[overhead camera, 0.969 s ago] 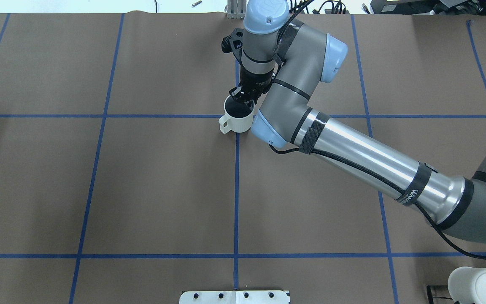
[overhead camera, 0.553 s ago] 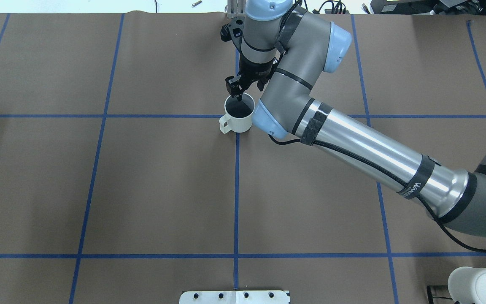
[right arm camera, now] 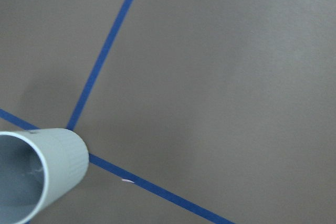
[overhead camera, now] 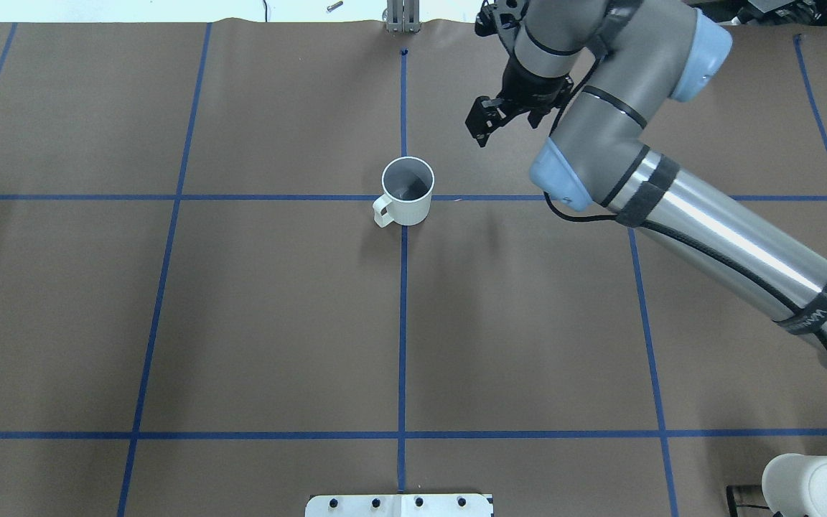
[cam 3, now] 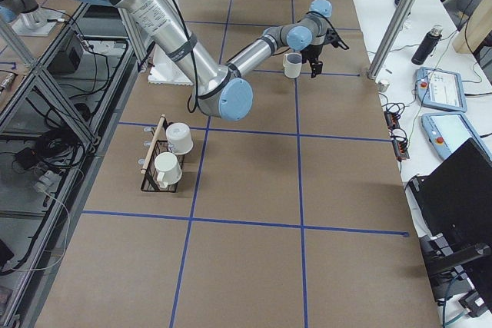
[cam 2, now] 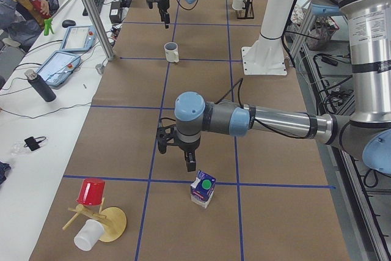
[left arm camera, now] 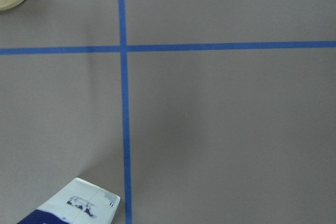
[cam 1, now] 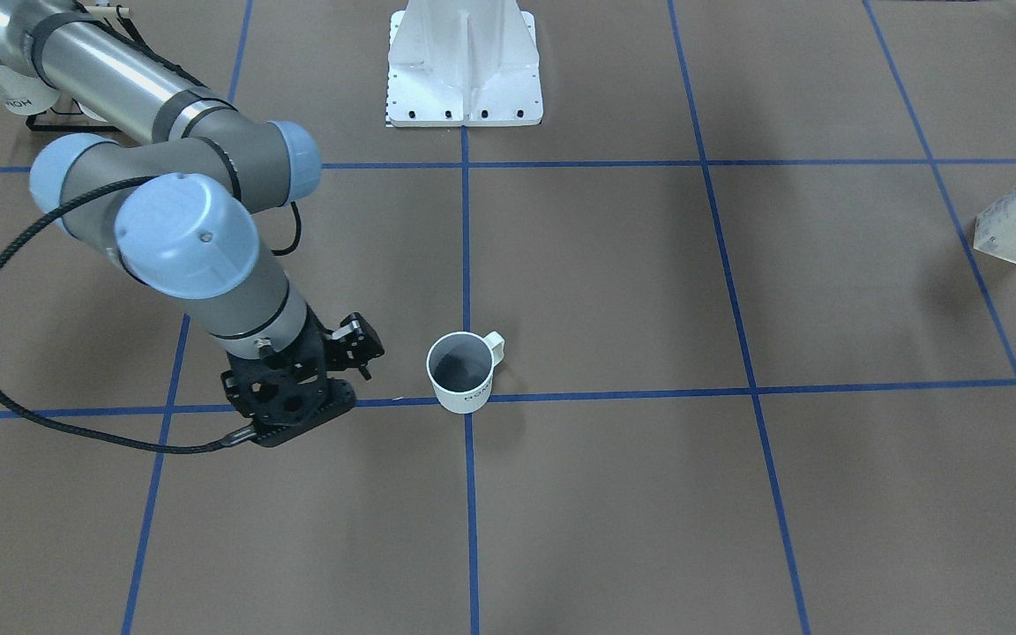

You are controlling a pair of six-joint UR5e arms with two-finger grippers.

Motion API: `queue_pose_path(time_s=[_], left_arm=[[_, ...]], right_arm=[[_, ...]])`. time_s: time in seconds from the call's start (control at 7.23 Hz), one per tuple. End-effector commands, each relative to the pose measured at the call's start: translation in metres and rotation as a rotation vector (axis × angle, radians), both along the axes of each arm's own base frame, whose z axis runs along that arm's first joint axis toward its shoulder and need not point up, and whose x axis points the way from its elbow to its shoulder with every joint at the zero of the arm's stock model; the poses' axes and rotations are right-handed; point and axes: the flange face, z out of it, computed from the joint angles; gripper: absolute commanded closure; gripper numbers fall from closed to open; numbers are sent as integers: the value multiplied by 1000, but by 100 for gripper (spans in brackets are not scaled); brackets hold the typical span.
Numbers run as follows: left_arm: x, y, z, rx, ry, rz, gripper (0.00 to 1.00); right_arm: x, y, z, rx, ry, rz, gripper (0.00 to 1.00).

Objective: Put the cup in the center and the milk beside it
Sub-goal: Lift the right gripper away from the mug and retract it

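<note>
Overhead exterior, left to right: white cup (overhead camera: 406, 192) upright on the brown tabletop (overhead camera: 255, 309) at a crossing of blue tape lines (overhead camera: 402, 323), handle toward the view's lower left; further right and farther off, right claw (overhead camera: 484, 133) hanging with fingers spread, pinching nothing, apart from the cup. Exterior left: milk (cam 2: 203, 189) standing near the camera, well apart from the cup, with left claw (cam 2: 186, 160) just beside it; fingers spread, holding nothing.
</note>
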Motion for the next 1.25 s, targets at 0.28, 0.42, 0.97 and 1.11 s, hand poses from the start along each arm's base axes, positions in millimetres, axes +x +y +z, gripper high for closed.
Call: queue_pose_path(time_s=[0.28,0.42,0.97,1.11], left_arm=[[-41,24,44,-185,52,-203,2],[-48,37,70,-249,92,-236,2],[-46,36,76,-364,149,-333,2],[-46,38,78,-356,148,-334,2]], right_arm=[[42,13,57,-25,30,30,0],[46,16,62,-23,30,32,0],[58,30,76,-13,46,49,0],[58,29,77,-9,52,57,0]])
